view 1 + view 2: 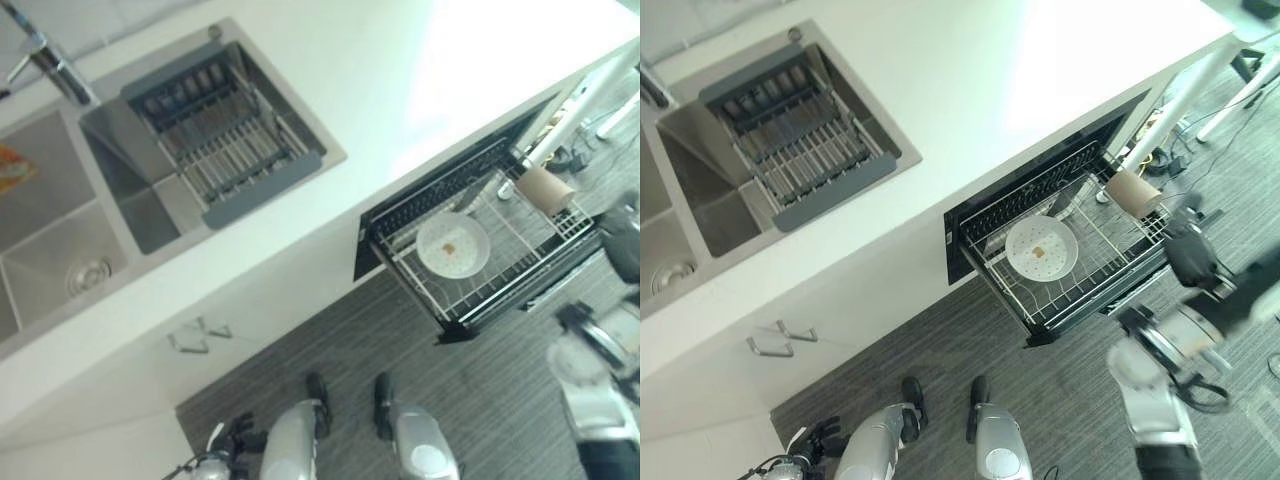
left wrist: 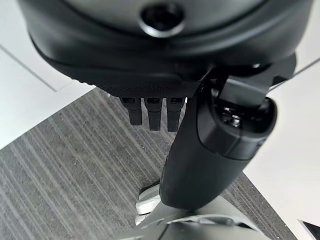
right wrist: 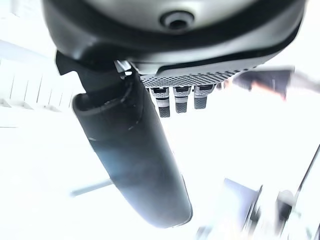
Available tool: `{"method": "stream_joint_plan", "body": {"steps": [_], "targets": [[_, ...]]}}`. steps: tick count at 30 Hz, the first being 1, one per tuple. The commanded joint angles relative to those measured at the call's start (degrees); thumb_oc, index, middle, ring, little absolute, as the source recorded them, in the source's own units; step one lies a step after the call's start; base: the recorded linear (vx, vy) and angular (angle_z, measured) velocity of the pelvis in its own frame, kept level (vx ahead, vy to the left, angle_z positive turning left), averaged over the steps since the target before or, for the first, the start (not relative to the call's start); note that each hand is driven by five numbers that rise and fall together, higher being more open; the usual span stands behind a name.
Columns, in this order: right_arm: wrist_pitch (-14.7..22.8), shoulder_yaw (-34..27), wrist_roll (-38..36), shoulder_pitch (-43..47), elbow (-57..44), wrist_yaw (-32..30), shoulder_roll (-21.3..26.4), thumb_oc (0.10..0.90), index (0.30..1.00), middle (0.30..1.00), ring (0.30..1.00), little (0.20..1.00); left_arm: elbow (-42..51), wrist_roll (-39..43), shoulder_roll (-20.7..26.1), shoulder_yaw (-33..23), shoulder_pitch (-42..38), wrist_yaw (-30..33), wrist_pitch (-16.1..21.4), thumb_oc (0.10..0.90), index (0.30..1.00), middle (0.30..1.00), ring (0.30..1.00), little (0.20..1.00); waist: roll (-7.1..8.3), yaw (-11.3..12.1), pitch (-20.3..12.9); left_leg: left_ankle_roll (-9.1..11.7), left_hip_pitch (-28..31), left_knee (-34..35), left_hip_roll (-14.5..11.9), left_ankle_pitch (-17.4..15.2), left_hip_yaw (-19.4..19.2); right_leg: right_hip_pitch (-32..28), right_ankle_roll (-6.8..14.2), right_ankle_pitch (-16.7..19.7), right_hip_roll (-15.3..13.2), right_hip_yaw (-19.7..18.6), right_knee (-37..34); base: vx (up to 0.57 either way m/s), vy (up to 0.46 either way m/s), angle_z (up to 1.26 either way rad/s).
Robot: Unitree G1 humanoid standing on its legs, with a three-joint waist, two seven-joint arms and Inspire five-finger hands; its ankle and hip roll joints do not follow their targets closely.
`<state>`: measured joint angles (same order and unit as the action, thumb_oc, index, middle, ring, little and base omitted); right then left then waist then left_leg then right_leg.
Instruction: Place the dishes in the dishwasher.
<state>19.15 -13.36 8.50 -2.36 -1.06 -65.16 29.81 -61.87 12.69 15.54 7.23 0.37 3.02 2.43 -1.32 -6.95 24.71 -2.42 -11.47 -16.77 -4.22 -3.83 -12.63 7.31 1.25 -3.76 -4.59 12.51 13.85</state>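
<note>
While the right hand swings fast and empty with fingers tilted upward near the rack, the plate lies flat farther in, toward the bench.

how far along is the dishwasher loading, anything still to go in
Done: a white plate lies flat in the pulled-out dishwasher rack, with a tan cup on its side at the rack's far end. In hand: nothing; the right hand moves fast, raised and open, near the rack, the left hand open over the floor. Left: the sink rack looks bare.
</note>
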Motion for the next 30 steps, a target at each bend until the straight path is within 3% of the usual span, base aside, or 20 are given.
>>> {"method": "stream_joint_plan", "body": {"steps": [1, 4, 7, 11, 14, 17, 21, 25, 30], "targets": [[7.28, -9.81, -9.26, 0.72, 0.85, -5.98, 1.94, 0.800, 0.900, 0.900, 0.900, 0.900, 1.21, -0.43, -1.43, -1.05, 3.02, -1.33, 2.03, 0.800, 0.900, 0.900, 0.900, 0.900, -1.05, -2.05, -3.48, 2.40, 1.73, -0.42, -1.51, -6.60, -1.21, -1.41, 2.09, -7.78, 2.35, -1.68, 3.33, 0.03, -0.026, -0.09], [5.73, -16.69, -14.54, -5.22, 6.44, -3.31, -0.07, 0.800, 0.900, 0.900, 0.900, 0.900, 0.27, 3.99, -1.16, -3.26, 3.78, -0.93, 0.01, 0.800, 0.900, 0.900, 0.900, 0.900, -0.43, -3.77, -4.09, 2.36, 2.09, -0.42, -1.86, -6.78, -2.34, -1.49, 2.18, -7.86, 2.50, -2.20, 3.33, 0.01, -0.039, -0.14], [7.00, -19.33, -20.44, -7.38, 20.05, -0.58, -0.68, 0.800, 0.900, 0.900, 0.900, 0.900, -4.13, 5.71, -0.04, -3.89, 2.75, -1.44, 0.34, 0.800, 0.900, 0.900, 0.900, 0.900, 0.09, -4.74, -4.38, 2.59, 2.10, -0.42, -2.53, -6.61, -3.42, -1.39, 2.12, -7.85, 2.71, -2.26, 3.33, -0.01, -0.049, -0.12], [9.99, -17.77, -26.34, -6.64, 35.52, 6.06, -0.58, 0.800, 0.900, 0.900, 0.900, 0.900, -6.34, 8.99, 0.21, -1.84, 0.68, -2.08, 1.35, 0.800, 0.900, 0.900, 0.900, 0.900, 0.00, -4.66, -3.96, 2.86, 1.85, -0.42, -2.85, -6.10, -3.77, -1.41, 1.68, -7.83, 2.61, -1.86, 3.33, -0.01, -0.018, -0.21], [6.82, -11.64, -25.76, -1.77, 44.38, 9.69, 1.27, 0.800, 0.900, 0.900, 0.900, 0.900, -4.74, 11.25, -0.20, 1.69, -2.12, -2.51, 2.73, 0.800, 0.900, 0.900, 0.900, 0.900, -1.28, -3.11, -2.28, 3.18, 0.06, -0.42, -2.94, -5.17, -3.87, -0.32, 0.83, -7.87, 2.04, -0.39, 3.33, -0.09, 0.039, 0.01], [5.36, -8.39, -25.56, 1.22, 45.72, 10.32, 2.72, 0.800, 0.900, 0.900, 0.900, 0.900, -1.97, 11.74, 0.08, 2.93, -3.54, -1.48, 1.84, 0.800, 0.900, 0.900, 0.900, 0.900, -2.34, -1.71, -0.58, 2.94, -1.42, -0.42, -2.66, -4.92, -3.95, 0.89, 0.40, -8.17, 1.67, 1.55, 3.99, -0.12, 0.036, 0.26], [4.96, -4.93, -24.53, 4.87, 46.13, 10.95, 4.73, 0.800, 0.900, 0.900, 0.900, 0.900, -0.45, 12.44, 0.91, 3.11, -3.94, -0.28, 0.58, 0.800, 0.900, 0.900, 0.900, 0.900, -3.10, 0.36, 1.79, 2.37, -3.68, -0.42, -1.40, -3.92, -3.23, 5.28, -0.14, -9.84, 0.72, 3.21, 9.86, -0.10, 0.020, 0.22], [4.37, -1.81, -23.46, 8.63, 46.19, 12.08, 6.69, 0.800, 0.900, 0.900, 0.900, 0.900, -0.20, 13.58, 1.52, 2.65, -4.02, 0.19, -0.06, 0.800, 0.900, 0.900, 0.900, 0.900, -2.89, 1.99, 4.17, 2.41, -5.22, -0.42, 0.87, -3.86, -1.64, 9.58, 0.02, -12.94, -0.42, 2.80, 16.34, -0.02, 0.043, 0.13], [4.37, 0.76, -22.75, 11.92, 46.01, 12.62, 8.43, 0.800, 0.900, 0.900, 0.900, 0.900, 0.66, 13.08, 2.02, 2.62, -4.37, 0.42, 0.20, 0.800, 0.900, 0.900, 0.900, 0.900, -3.05, 3.38, 5.07, 2.03, -8.08, -0.42, 2.02, -2.67, -0.75, 14.40, -0.45, -13.85, -0.91, 3.01, 20.92, -0.05, 0.007, 0.08]]}}
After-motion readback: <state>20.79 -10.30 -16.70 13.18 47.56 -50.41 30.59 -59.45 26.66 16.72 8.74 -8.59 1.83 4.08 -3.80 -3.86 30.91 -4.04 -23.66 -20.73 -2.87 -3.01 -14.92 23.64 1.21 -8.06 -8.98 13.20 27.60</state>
